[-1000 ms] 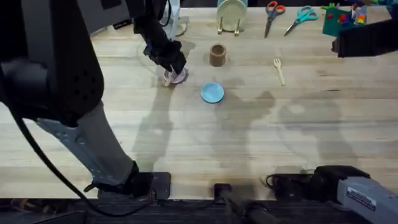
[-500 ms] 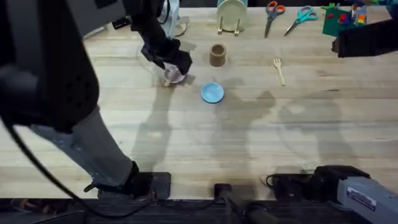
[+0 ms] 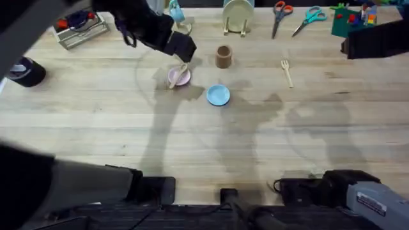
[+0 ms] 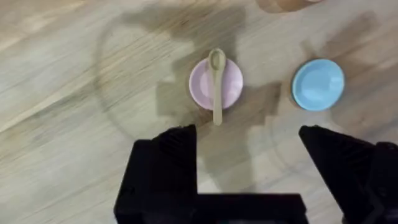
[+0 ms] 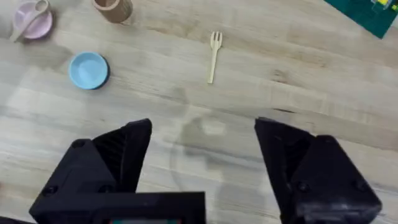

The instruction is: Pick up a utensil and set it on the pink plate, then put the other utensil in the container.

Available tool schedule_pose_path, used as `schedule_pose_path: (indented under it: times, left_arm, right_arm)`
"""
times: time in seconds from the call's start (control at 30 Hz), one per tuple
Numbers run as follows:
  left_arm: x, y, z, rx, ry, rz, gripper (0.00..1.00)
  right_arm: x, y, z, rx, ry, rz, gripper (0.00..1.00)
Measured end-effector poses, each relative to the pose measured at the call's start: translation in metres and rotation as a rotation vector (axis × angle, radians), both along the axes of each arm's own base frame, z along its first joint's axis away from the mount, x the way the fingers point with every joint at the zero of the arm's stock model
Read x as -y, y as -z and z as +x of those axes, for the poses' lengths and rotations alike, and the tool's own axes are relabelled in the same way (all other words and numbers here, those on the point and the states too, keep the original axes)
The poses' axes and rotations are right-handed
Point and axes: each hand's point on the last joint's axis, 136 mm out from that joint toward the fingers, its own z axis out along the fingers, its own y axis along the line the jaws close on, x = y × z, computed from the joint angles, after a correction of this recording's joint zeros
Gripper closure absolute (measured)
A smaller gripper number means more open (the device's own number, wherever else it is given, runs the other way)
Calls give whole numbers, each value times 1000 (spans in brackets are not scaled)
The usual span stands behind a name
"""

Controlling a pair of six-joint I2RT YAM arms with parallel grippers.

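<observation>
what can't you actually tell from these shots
- Inside of the container: the overhead view shows its wall and rim; in the right wrist view it is cut by the frame edge.
- Fork tines: too small to count in the overhead view.
- Spoon handle end: whether it touches the table past the pink plate is unclear.

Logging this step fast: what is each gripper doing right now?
Left gripper: open, empty, above the spoon lying on the pink plate.
Right gripper: open, empty, above bare table near the fork.
</observation>
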Motion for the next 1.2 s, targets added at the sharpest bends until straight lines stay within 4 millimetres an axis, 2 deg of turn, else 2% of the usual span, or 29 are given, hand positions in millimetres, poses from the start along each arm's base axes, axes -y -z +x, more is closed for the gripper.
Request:
schedule_pose_path:
  times: [0.3,0.67,0.83,1.2]
  left_arm:
    - [-7,-61,-45,129,26,-8,6]
    - [-15,-99,-103,229,60,-5,6]
    - [-18,-94,-122,303,62,-13,5]
    - [-8,-55,-143,452,132,-79,7]
  right_arm:
    - [0,0,0,0,0,0,6]
    - [0,0,0,0,0,0,5]
    - [0,0,0,0,0,0,6]
    - [0,0,0,0,0,0,5]
